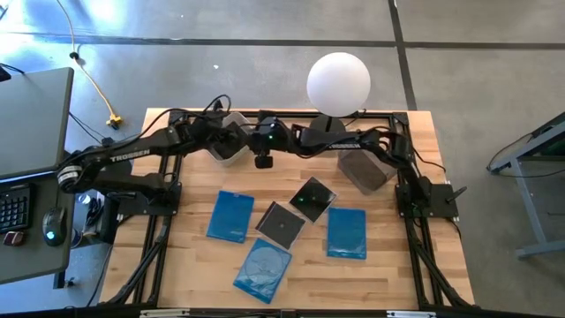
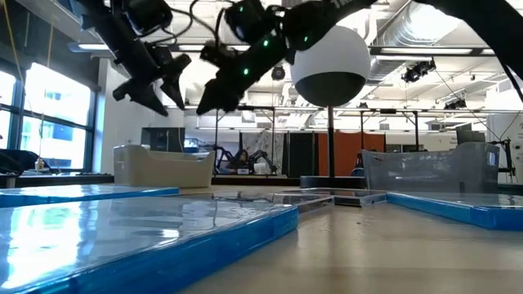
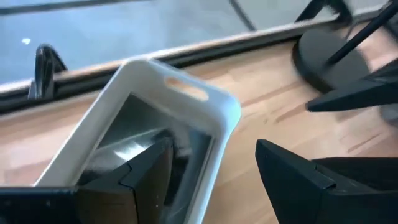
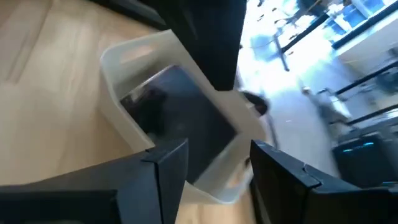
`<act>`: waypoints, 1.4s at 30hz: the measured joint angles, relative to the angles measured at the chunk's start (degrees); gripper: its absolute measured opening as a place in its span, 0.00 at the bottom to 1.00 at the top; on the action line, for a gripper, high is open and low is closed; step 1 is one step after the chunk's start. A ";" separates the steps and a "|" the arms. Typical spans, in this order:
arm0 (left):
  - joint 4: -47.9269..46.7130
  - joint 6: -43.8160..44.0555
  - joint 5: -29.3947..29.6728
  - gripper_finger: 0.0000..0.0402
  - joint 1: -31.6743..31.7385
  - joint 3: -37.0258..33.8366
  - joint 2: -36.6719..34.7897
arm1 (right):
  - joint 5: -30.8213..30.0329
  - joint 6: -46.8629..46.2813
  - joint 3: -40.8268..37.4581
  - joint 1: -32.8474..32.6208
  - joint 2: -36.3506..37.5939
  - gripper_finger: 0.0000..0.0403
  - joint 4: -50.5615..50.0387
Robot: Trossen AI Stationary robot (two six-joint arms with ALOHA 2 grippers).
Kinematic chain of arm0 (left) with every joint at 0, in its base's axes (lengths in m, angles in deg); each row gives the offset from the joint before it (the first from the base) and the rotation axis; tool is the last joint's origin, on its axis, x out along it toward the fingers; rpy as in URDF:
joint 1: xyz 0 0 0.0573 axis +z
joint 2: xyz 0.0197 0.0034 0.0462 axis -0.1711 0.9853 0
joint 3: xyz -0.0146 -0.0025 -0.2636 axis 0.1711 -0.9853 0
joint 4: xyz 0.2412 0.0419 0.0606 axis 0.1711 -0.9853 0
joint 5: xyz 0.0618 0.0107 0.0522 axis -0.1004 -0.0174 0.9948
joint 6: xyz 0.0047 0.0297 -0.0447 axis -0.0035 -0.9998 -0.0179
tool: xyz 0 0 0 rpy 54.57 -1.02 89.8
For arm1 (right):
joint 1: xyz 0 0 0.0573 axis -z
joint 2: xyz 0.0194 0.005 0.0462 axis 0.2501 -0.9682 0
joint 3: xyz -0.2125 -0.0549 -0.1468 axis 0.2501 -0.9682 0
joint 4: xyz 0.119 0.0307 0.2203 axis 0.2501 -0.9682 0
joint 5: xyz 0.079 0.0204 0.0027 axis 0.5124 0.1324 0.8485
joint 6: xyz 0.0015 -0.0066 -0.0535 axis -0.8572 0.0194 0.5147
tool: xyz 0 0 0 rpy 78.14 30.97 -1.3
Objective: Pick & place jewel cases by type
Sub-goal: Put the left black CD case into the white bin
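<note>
Three translucent blue jewel cases lie flat on the table: one left (image 1: 231,216), one near (image 1: 263,268), one right (image 1: 346,232). Two dark cases (image 1: 281,225) (image 1: 312,197) lie between them. A third dark case (image 3: 137,134) (image 4: 186,118) sits inside the pale bin (image 1: 225,146). My left gripper (image 3: 211,155) (image 1: 231,132) hovers open above that bin's rim (image 3: 186,81). My right gripper (image 4: 217,152) (image 1: 265,140) hangs open just beside it, over the same bin (image 4: 124,56). Both are raised well above the table in the low view.
A grey bin (image 1: 366,168) stands toward the far right, under the right arm. A white sphere on a stand (image 1: 338,81) rises at the far edge, its dark base (image 3: 329,53) close to the right forearm. Bare wood (image 1: 397,265) shows near the table's near right.
</note>
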 joint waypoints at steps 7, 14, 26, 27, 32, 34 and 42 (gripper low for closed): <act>-0.30 -4.07 -6.43 0.57 0.00 -0.04 -3.73 | -3.78 1.91 0.02 -3.19 6.07 0.42 -8.21; 0.26 -7.64 -20.22 0.57 -0.80 -0.04 -3.39 | -8.55 7.53 0.02 -8.33 12.71 0.42 -15.73; 0.78 -6.53 -21.00 0.57 -13.08 -0.04 0.69 | -2.86 0.38 -3.16 -17.47 18.21 0.41 -38.58; 0.67 -5.87 -21.00 0.57 -14.24 -0.04 1.32 | -1.61 -1.15 -4.44 -18.46 18.21 0.41 -39.03; 0.84 -0.60 -20.94 0.57 -19.58 -0.04 5.81 | -1.67 -3.14 -13.66 -23.81 18.12 0.37 -36.34; 0.86 2.24 -20.22 0.57 -21.31 -0.04 8.00 | -4.59 -5.29 -17.53 -25.98 18.07 0.36 -34.18; 2.23 10.76 -19.76 0.57 -26.18 -0.05 17.79 | 2.31 -13.94 -26.33 -32.05 18.03 0.42 -28.00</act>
